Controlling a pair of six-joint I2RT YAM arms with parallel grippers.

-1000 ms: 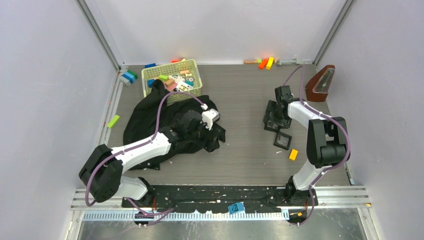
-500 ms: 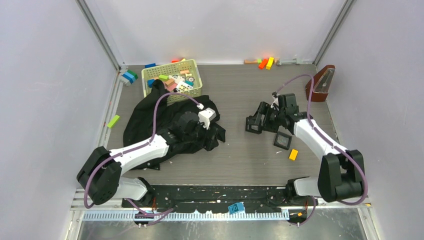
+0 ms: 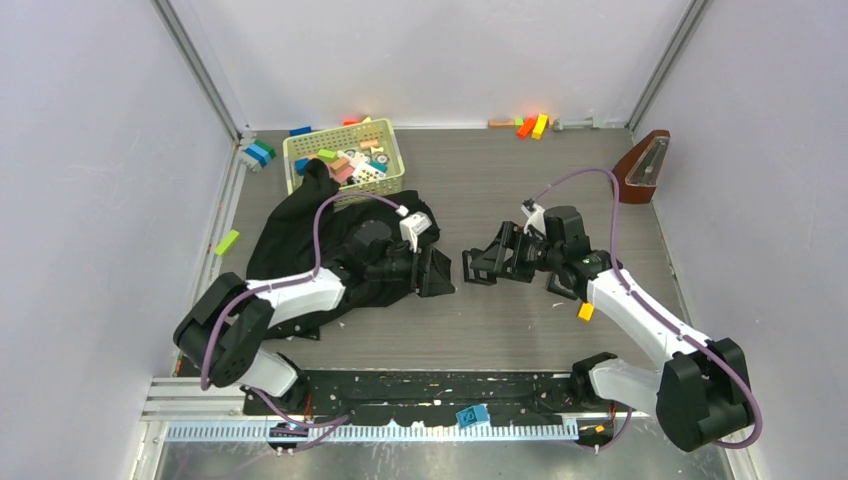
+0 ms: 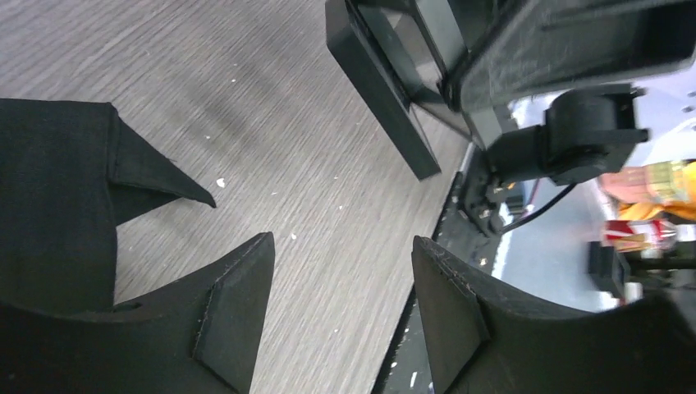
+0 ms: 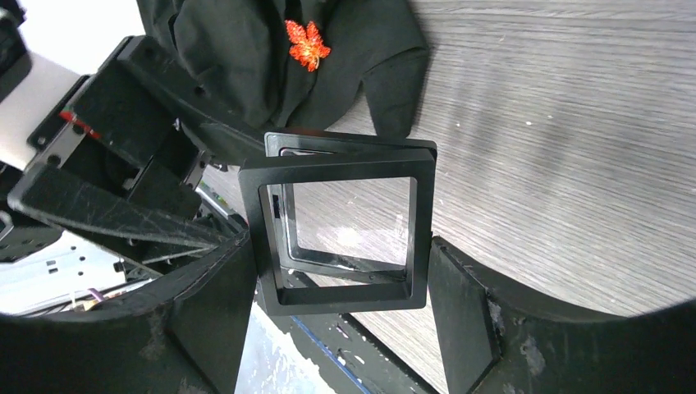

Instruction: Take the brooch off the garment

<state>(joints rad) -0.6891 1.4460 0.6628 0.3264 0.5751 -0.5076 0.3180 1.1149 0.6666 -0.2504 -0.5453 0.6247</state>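
1. Bottom of the overhead view: both arm bases sit on the near rail. A small blue item lies between them.
2. Lower right of centre: I see an orange block on the table, just beside the right forearm.
3. Centre of the overhead view: the right gripper is clamped on a black square frame, one finger against each side edge. The frame is clear of the table. It looks layered, and I cannot tell whether it is one piece or two.
4. Just left of that: the left gripper has its jaws apart and grasps nothing. Only bare table shows in the gap. A pointed corner of cloth lies at the left of its wrist view, beside one finger.
5. Left of centre: the garment is a crumpled black heap, with the left forearm lying across it.
6. Top of the right wrist view: the brooch, an orange-red leaf shape, sits on the black cloth beyond the frame. Neither gripper touches it. I cannot find it in the overhead view.
7. Upper left: a basket of mixed blocks stands with the garment's far end touching its near wall. Blue blocks lie to its left, and a green block lies at the table's left edge.
8. Top of frame: orange and yellow blocks lie by the back wall. A brown wedge-shaped item stands at the upper right.
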